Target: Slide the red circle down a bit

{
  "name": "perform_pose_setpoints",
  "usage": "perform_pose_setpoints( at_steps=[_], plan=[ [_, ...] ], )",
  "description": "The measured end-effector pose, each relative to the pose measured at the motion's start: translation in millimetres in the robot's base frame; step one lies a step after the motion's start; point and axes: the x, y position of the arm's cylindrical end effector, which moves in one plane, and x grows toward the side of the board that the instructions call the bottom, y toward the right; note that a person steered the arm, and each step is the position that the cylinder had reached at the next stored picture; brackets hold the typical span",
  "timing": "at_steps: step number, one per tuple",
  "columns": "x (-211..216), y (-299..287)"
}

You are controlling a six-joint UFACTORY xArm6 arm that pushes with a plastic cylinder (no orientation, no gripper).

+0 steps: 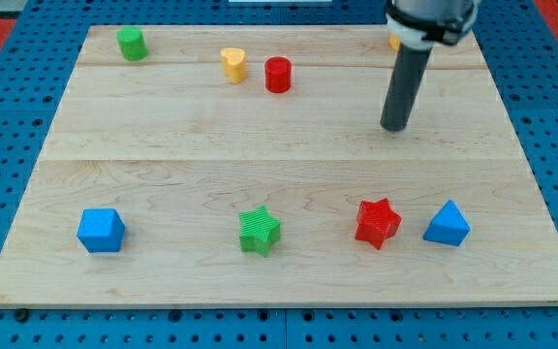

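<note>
While it stands apart from every block, my tip [393, 127]: bare rod end on the board, nothing pinched (no fingers here).
Red circle [278, 75]: near the view's top, well left of the tip.
Yellow block [232, 65]: just left of the red circle.
Red star [377, 223]: view's bottom, below the tip.

one raised view, angled down — whole wooden board [289, 145]
</note>
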Motion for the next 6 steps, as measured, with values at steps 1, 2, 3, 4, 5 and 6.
perform_pose_setpoints(
  at_steps=[1,2,3,4,5,6],
  plan=[
    [-66.7,-7.5],
    [-124.5,-46.6],
    [-159.7,-99.0],
    [-154.2,-138.3],
    [-119.6,-166.0],
    [-72.1,-151.7]
  ],
)
